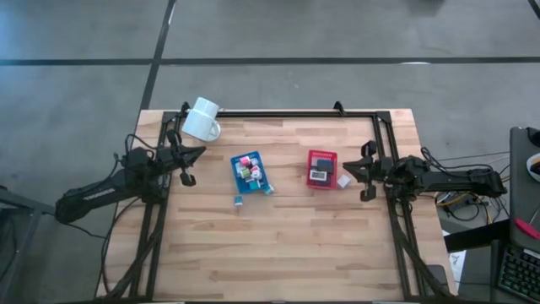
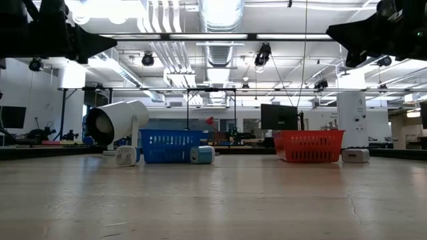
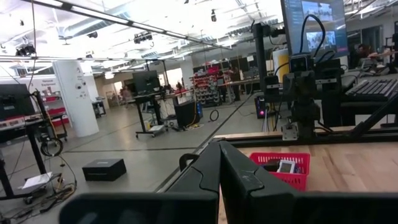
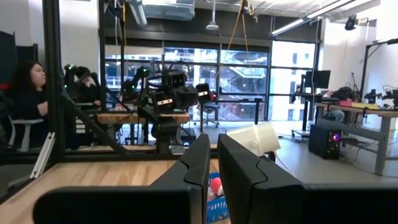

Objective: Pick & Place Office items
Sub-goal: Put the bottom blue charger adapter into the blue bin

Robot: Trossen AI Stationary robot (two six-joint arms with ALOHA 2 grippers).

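At table centre, the blue tray (image 1: 237,163) holds most of the office items (image 1: 251,171); two blocks (image 1: 239,200) lie on the wood just near of it. Right of it, the red tray (image 1: 321,156) holds dark items. Left gripper (image 1: 187,165) and right gripper (image 1: 364,173) hover at opposite edges, jaws pressed together, holding nothing
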